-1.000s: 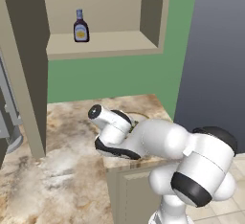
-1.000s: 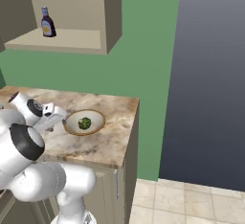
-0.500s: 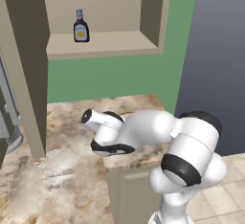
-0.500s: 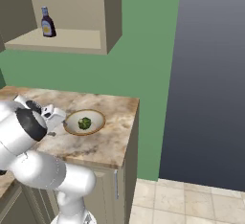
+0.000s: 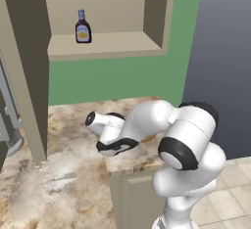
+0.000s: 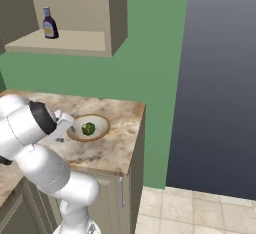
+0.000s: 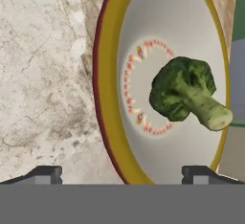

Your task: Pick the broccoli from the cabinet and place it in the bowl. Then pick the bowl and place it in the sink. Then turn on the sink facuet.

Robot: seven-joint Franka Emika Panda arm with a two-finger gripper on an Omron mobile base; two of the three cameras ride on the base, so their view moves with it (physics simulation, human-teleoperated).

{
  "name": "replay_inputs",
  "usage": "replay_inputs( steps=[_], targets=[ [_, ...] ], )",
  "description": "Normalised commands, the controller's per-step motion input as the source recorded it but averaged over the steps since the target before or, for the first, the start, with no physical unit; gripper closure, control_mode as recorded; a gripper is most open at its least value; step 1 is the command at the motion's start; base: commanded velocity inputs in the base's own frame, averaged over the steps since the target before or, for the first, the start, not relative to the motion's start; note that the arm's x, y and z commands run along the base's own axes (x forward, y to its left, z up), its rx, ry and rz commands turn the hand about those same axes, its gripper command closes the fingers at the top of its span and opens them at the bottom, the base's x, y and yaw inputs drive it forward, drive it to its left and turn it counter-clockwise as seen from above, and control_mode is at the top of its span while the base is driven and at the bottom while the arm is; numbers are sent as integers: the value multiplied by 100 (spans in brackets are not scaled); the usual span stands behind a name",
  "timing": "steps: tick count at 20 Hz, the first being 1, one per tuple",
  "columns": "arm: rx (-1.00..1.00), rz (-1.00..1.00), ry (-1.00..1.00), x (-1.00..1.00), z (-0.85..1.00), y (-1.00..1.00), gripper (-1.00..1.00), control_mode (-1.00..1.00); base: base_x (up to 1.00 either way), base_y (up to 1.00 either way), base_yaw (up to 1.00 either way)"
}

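Gripper [image 7: 122,173] low over the counter [image 7: 43,74], fingertips [image 7: 45,173] spread wide, nothing between them. One tip over bare marble, the other over the inside of the bowl, so the jaws straddle the near rim.

Bowl [image 7: 167,74] just ahead of the tips, sitting flat on the counter near its end by the green wall; in the right base view, bowl [image 6: 88,127] just beside the wrist. Broccoli [image 7: 184,94] lying in the bowl's centre, stalk pointing away from the near rim. Broccoli [image 6: 88,128] also seen as a dark spot mid-bowl from the right base view. First step judged done; bowl pickup judged next.

Risks from here:
- Rim thin and sloped; pinching too shallow likely to let the bowl slip or pivot on lift.
- One-sided rim grip means a tilting bowl; loose floret could roll out on the way to the sink.
- Descending too far could jam the outer tip on the marble.
- Bowl close to counter edge; a sideways nudge could push it toward the drop.

Farther off: cabinet [image 5: 105,44] on the wall above, shelf open, dark sauce bottle [image 5: 82,27] standing upright on it, well apart from the arm.
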Motion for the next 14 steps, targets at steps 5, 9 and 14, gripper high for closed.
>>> replay_inputs(
  steps=[5, 9, 14],
  targets=[
    [0, 1, 0, 19, -25, -11, -100, -100, 0, 0, 0],
    [0, 2, 0, 13, -30, -3, -100, -100, 0, 0, 0],
    [0, 2, 0, 6, -17, -7, 100, -100, 0, 0, 0]
  ],
)
